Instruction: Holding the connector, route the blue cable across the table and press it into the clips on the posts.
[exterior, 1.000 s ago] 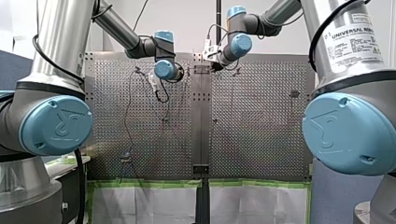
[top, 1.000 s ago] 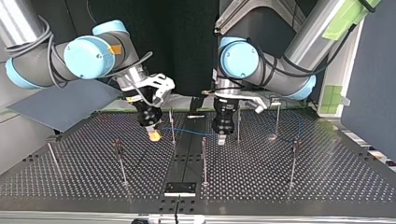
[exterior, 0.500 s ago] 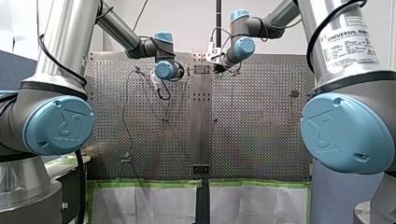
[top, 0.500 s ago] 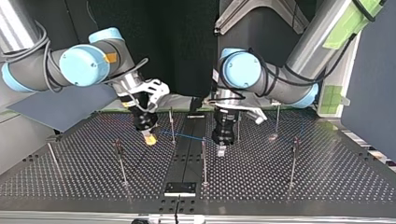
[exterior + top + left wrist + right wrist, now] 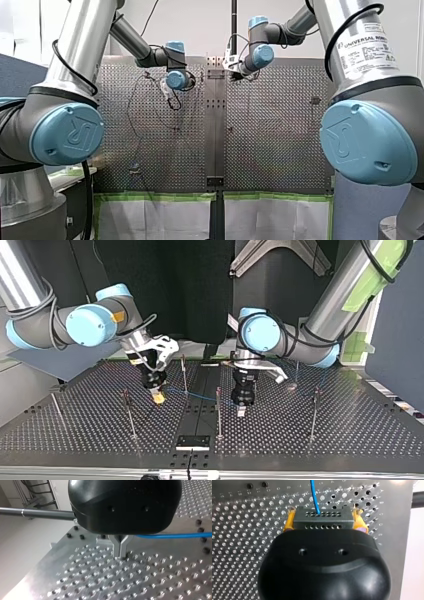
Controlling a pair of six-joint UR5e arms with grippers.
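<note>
The right gripper [image 5: 324, 512] is clamped on the grey connector [image 5: 322, 520], its yellow pads [image 5: 289, 520] pressing the block's two ends. The blue cable [image 5: 314, 495] leaves the connector's face straight ahead of the fingers, over the perforated table [image 5: 242, 542]. In the top view this gripper hangs low, left of centre, and the cable runs rightward from it, just above the table, to the left gripper [image 5: 241, 412]. In the left wrist view the left gripper's metal fingers [image 5: 117, 547] are pressed together on the cable, tips close to the table, and the cable leaves sideways from their upper part. Two thin posts stand along the span. One post [image 5: 184, 374] is just beside the right gripper, and the cable passes its lower part. A nearer post [image 5: 218, 412] is just beside the left gripper, and the cable crosses it near its top; whether a clip holds the cable cannot be told. More posts stand well apart to either side
</note>
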